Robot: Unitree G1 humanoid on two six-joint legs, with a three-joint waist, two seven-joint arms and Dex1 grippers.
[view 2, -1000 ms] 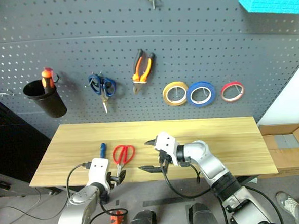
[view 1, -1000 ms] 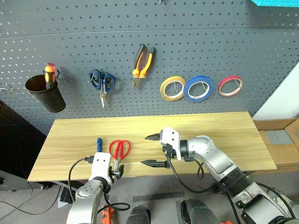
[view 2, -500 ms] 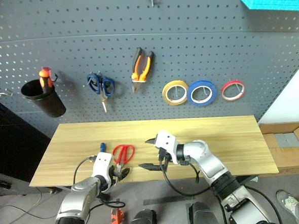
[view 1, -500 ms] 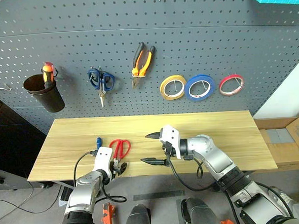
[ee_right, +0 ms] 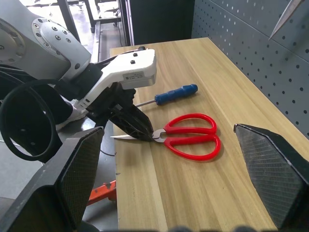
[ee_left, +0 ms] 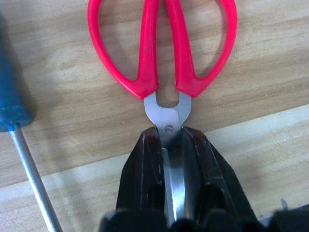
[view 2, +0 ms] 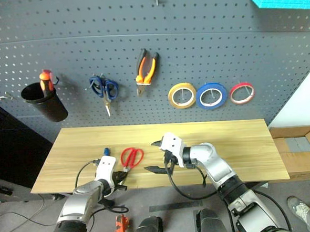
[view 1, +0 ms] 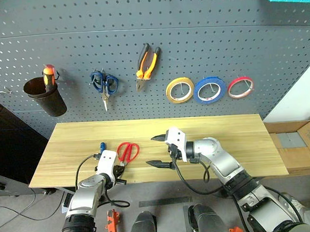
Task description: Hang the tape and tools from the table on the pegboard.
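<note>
We log head stereo pair high, facing pegboard (view 1: 139, 22), table (view 1: 240, 126) below. Left wrist view close over red-handled scissors (ee_left: 161, 53). Right wrist view looks along table's front edge; both wrist views share scissors, blue-handled screwdriver (ee_right: 176, 93).

scissors (view 1: 126, 151) on table (view 1: 224, 127), screwdriver (view 1: 100, 149) just left, pegboard (view 1: 139, 22) behind

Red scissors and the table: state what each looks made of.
Red scissors: glossy red handles, likely plastic; bright grey blades with a pivot screw, likely steel. Table: pale wood planks with visible grain and a matte finish, possibly laminate.
</note>
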